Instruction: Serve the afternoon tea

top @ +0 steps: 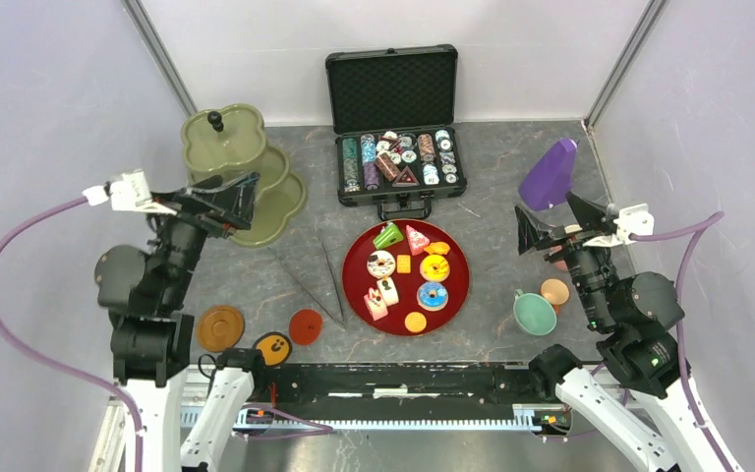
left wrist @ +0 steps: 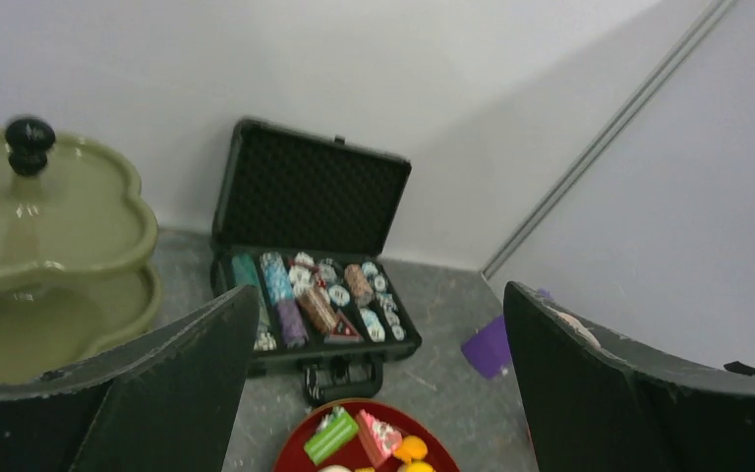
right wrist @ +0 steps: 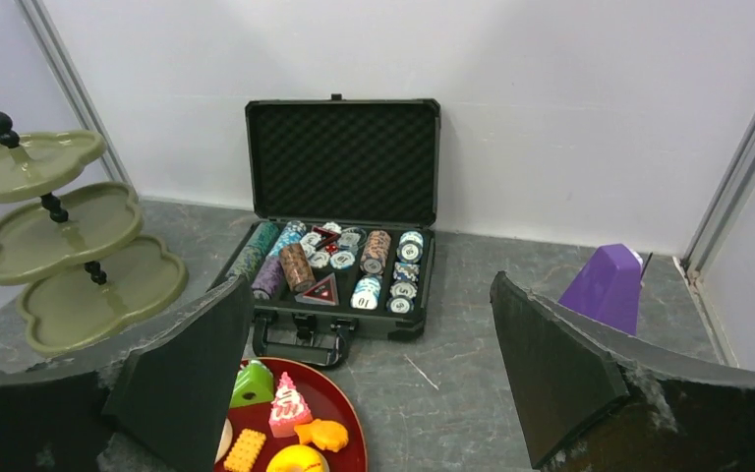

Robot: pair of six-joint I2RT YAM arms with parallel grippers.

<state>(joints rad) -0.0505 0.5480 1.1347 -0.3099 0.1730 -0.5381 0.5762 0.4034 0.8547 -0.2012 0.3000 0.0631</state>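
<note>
Olive stand [top: 241, 172] is bare, far left; treats [top: 434, 267] lie on the red tray [top: 464, 285]. Left end effector [top: 236, 206] and right end effector [top: 551, 224] gape empty. Nothing served yet, I reckon; next, grasp a treat.

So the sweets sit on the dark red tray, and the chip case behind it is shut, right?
Not quite. The chip case stands open, lid raised, chips showing; the top external view shows it. The sweets do sit on the dark red tray.
</note>
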